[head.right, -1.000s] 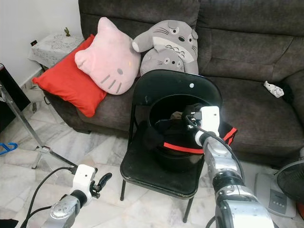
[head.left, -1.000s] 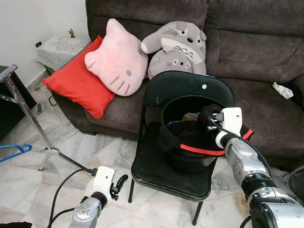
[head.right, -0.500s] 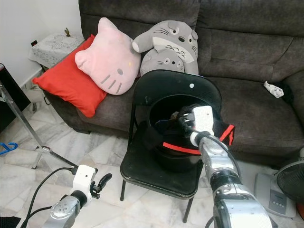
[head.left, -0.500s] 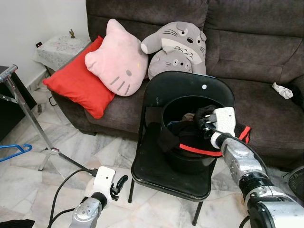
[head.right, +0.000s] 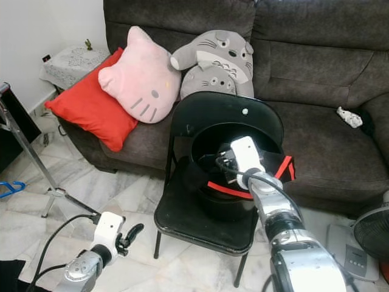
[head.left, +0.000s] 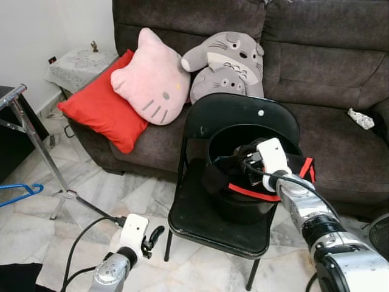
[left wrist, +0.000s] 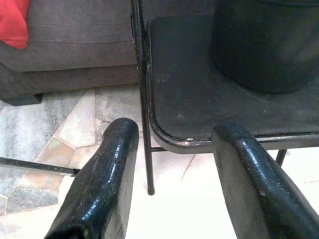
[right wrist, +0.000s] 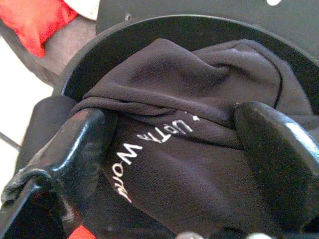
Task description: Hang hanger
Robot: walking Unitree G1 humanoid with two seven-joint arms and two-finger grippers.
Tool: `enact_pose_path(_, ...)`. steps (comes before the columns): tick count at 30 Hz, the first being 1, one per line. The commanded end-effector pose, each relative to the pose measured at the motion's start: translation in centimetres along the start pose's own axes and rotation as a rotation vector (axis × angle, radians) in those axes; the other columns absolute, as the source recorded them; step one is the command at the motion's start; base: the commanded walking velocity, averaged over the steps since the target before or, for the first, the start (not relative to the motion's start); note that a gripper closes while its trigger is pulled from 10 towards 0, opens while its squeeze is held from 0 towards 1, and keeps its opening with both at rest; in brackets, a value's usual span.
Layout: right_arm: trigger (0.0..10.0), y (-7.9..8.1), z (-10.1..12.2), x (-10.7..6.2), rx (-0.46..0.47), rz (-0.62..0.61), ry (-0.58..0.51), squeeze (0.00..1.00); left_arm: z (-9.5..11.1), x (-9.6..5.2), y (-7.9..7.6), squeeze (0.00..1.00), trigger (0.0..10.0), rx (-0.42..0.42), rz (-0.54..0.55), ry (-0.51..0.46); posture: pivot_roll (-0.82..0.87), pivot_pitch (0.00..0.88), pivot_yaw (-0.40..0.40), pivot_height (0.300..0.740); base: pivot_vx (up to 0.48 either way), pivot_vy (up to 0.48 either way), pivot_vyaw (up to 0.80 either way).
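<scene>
- The right gripper reaches into a black bucket on a black folding chair, its fingers spread wide on either side of a dark garment printed with white lettering
- The left gripper hangs low beside the chair's front edge, its fingers apart and holding nothing
- A blue hanger is near a metal stand, up above the marble floor, well apart from both grippers
- Behind the chair, a red cushion, a pink cat pillow and grey plush toys rest on a dark sofa
</scene>
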State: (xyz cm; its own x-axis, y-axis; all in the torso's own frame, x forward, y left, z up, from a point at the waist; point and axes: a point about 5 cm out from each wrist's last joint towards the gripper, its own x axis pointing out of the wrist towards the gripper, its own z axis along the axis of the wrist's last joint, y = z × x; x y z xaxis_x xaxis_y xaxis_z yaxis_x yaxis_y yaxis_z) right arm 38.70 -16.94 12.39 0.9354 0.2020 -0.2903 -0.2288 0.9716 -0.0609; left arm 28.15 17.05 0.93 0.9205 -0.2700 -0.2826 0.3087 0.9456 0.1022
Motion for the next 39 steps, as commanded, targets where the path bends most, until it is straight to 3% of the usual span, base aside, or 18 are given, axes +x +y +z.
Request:
enact_pose_path(1, 10.0, -0.1, -0.5, -0.1, 0.021, -0.009, 0.021, 1.00, -0.9, -0.4, 0.2, 0.00, 10.0, 0.000, 0.006, 0.044, 0.00, 0.079, -0.010, 0.740, 0.000, 0.000, 0.00)
enact_pose_path(5, 10.0, -0.7, -0.3, -0.2, -0.053, -0.060, 0.002, 1.00, -0.9, -0.4, 0.2, 0.00, 10.0, -0.001, 0.005, 0.044, 0.00, 0.082, -0.010, 0.740, 0.000, 0.000, 0.00)
enact_pose_path(8, 10.0, -0.9, 0.8, -0.3, -0.015, -0.074, -0.062, 0.97, -0.9, -0.4, 0.1, 0.00, 10.0, -0.004, 0.006, 0.043, 0.00, 0.093, -0.010, 0.740, 0.000, 0.000, 0.00)
enact_pose_path(9, 10.0, -0.9, 1.0, -0.3, -0.016, -0.073, -0.065, 0.84, -0.9, -0.4, 0.1, 0.00, 10.0, -0.004, 0.006, 0.043, 0.00, 0.095, -0.010, 0.740, 0.000, 0.000, 0.00)
enact_pose_path(10, 10.0, -0.8, 1.1, -0.3, -0.022, -0.069, -0.068, 0.64, -0.9, -0.4, 0.0, 0.00, 10.0, -0.005, 0.007, 0.043, -0.01, 0.095, -0.011, 0.740, 0.000, 0.000, 0.00)
enact_pose_path(11, 10.0, -0.8, 1.3, -0.3, -0.027, -0.066, -0.074, 0.00, -0.9, -0.4, 0.0, 0.00, 10.0, -0.005, 0.006, 0.044, -0.01, 0.097, -0.011, 0.740, 0.000, 0.000, 0.00)
enact_pose_path(13, 10.0, -0.8, 1.5, -0.4, -0.039, -0.066, -0.078, 0.00, -0.9, -0.4, -0.1, 0.00, 10.0, -0.006, 0.006, 0.045, -0.01, 0.100, -0.012, 0.740, 0.000, 0.000, 0.00)
enact_pose_path(17, 10.0, -1.1, 1.7, -0.7, -0.173, -0.095, -0.074, 0.00, -1.0, -0.4, -0.1, 0.00, 10.0, -0.009, 0.007, 0.046, -0.01, 0.106, -0.012, 0.740, 0.000, 0.000, 0.00)
enact_pose_path(19, 10.0, -1.4, 1.9, -1.0, -0.294, -0.109, -0.069, 0.00, -1.0, -0.4, -0.1, 0.00, 10.0, -0.011, 0.007, 0.046, -0.01, 0.108, -0.012, 0.740, 0.000, 0.000, 0.00)
enact_pose_path(24, 10.0, -1.4, 2.3, -1.5, -0.487, -0.046, -0.039, 0.00, -1.1, -0.4, -0.1, 0.00, 10.0, -0.012, 0.007, 0.049, -0.02, 0.112, -0.014, 0.740, 0.000, 0.000, 0.00)
enact_pose_path(30, 10.0, -1.7, 2.7, -2.4, -0.548, -0.023, -0.035, 0.00, -1.0, -0.4, -0.1, 0.00, 10.0, -0.014, 0.010, 0.049, -0.02, 0.114, -0.015, 0.740, 0.000, 0.000, 0.00)
enact_pose_path(35, 10.0, -2.0, 5.0, -3.2, -0.368, -0.067, -0.239, 0.00, -1.1, -0.5, 0.0, 0.00, 10.0, -0.014, 0.015, 0.048, -0.02, 0.114, -0.018, 0.740, 0.000, 0.000, 0.00)
enact_pose_path(37, 10.0, -2.1, 6.0, -4.3, -0.226, -0.105, -0.379, 0.00, -1.1, -0.5, 0.2, 0.00, 10.0, -0.012, 0.024, 0.045, -0.02, 0.116, -0.020, 0.740, 0.000, 0.000, 0.00)
enact_pose_path(39, 10.0, -2.3, 5.3, -5.5, -0.054, -0.149, -0.469, 0.00, -1.0, -0.6, 0.4, 0.00, 10.0, -0.010, 0.038, 0.040, -0.02, 0.119, -0.020, 0.740, 0.000, 0.000, 0.00)
